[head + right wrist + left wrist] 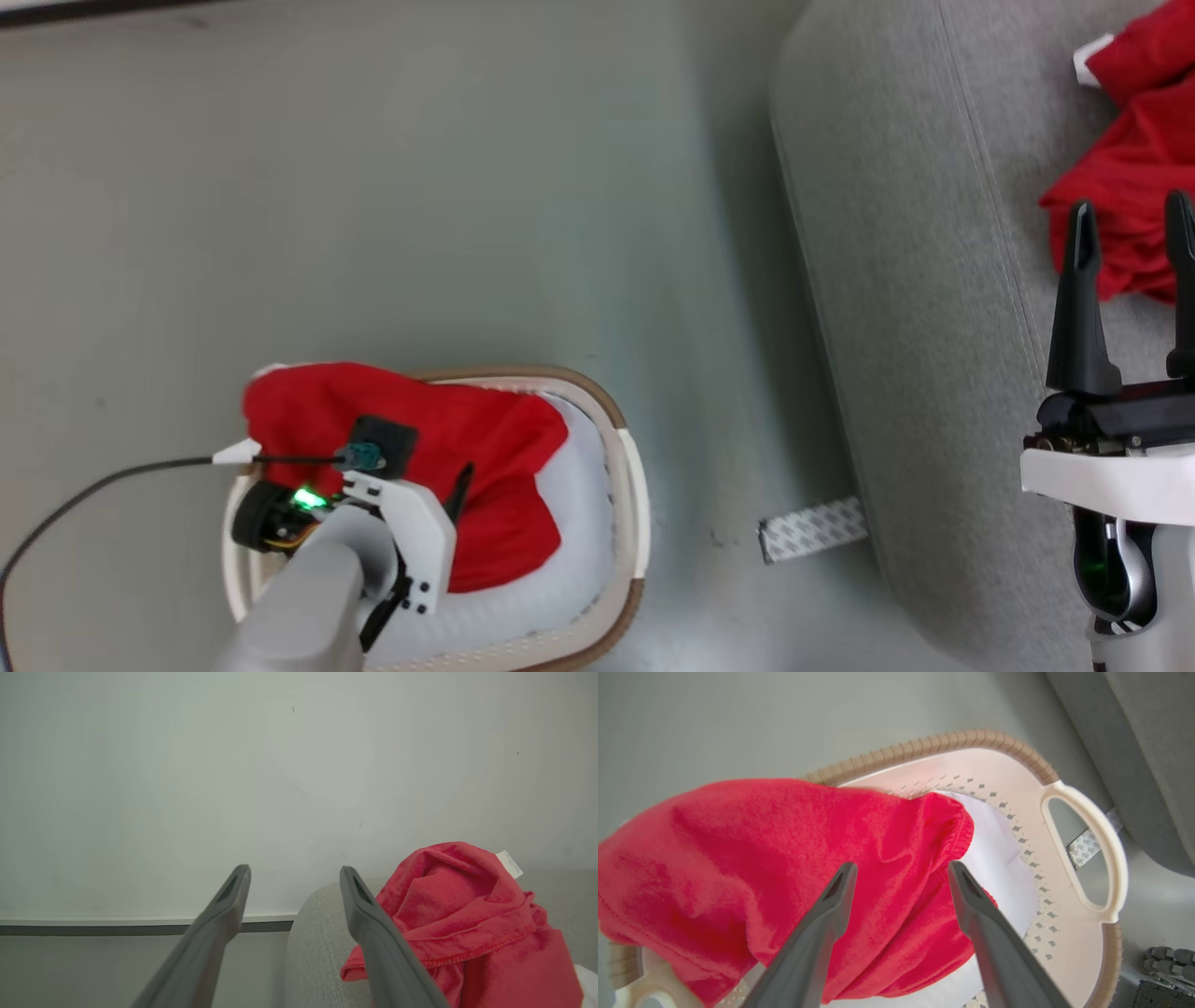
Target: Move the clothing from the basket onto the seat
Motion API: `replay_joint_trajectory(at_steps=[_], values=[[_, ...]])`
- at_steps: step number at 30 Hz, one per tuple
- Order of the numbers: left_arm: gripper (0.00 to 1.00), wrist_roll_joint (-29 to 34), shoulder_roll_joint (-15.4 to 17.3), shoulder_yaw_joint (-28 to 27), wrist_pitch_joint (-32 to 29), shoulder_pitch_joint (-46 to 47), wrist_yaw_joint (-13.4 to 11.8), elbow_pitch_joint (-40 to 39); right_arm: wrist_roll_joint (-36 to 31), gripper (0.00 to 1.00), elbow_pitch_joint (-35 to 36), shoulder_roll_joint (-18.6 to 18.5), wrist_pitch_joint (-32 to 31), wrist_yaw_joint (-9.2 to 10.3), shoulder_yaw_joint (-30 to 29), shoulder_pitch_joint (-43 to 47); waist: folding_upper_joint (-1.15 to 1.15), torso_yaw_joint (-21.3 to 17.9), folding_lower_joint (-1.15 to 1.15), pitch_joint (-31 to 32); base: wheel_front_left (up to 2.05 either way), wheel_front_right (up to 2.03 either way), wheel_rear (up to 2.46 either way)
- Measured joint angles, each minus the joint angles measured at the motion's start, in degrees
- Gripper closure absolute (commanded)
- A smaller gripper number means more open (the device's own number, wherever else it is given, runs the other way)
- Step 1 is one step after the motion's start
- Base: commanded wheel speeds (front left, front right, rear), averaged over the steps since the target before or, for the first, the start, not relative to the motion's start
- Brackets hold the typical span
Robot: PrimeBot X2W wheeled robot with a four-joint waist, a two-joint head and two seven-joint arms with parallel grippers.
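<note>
Left gripper [902, 868] fingers wide over a red shirt [738, 858] still in the basket [999, 739]; right gripper [1131, 207] wide, empty, other red shirt [1139, 140] already on the seat [896, 233].

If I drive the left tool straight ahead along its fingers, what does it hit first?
Most likely the red garment lying in the basket; the open left tool points right at its folds. How far off is hard to judge.

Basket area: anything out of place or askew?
The red garment hangs over the rim of the basket rather than fully inside, and a patterned strip lies on the floor against the seat.
</note>
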State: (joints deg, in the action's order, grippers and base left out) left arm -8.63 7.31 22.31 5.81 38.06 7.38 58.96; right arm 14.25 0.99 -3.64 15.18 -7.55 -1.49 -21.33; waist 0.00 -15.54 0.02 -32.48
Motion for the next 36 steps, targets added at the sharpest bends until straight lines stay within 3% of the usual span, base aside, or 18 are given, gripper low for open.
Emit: replay_joint_trajectory(at_steps=[11, 22, 23, 24, 25, 31, 36], values=[[0.00, -1.10, 4.75, 9.13, -4.74, 6.66, 0.00, 11.26, 3.87, 0.00, 0.97, 0.60, 0.00, 0.00, 1.65, -3.26, 0.00, -6.19, -0.01, -9.13, 0.00, 0.00, 0.00], [0.00, 0.74, 7.42, 15.06, -12.61, 8.03, 0.01, 13.95, 6.01, 0.00, 0.92, 0.63, 0.00, 0.00, 2.20, -3.71, 0.00, -10.43, -0.02, -14.20, 0.00, 0.00, 0.00], [0.48, 0.55, 7.53, 15.02, -12.82, 8.28, -0.01, 14.04, 6.01, 0.00, 0.92, 0.63, 0.00, 0.00, 2.16, -3.85, 0.00, -10.53, -0.02, -14.39, 0.00, 0.00, 0.00], [0.55, 0.37, 7.53, 14.94, -12.76, 8.48, -0.20, 14.13, 6.01, 0.00, 0.92, 0.63, 0.00, 0.00, 2.10, -3.91, 0.00, -10.50, -0.02, -14.49, 0.00, 0.00, 0.00], [1.00, 0.23, 7.46, 14.89, -12.40, 8.53, -0.33, 14.22, 6.00, 0.00, 0.87, 0.64, 0.00, 0.00, 2.03, -3.91, 0.00, -10.39, -0.02, -14.45, 0.00, 0.00, 0.00], [1.00, -0.86, 5.95, 14.65, -9.42, 7.83, -0.36, 14.49, 5.35, 0.00, 0.12, 0.66, 0.00, -0.01, 1.88, -4.19, 0.00, -9.45, -0.02, -11.85, 0.00, 0.00, 0.00], [1.00, -3.33, 2.27, 13.61, -4.43, 4.45, -0.53, 14.55, 3.00, 0.00, -0.76, 0.73, 0.00, 0.00, 1.25, -3.55, 0.00, -8.15, -0.02, -6.23, 0.00, 0.00, 0.00]])
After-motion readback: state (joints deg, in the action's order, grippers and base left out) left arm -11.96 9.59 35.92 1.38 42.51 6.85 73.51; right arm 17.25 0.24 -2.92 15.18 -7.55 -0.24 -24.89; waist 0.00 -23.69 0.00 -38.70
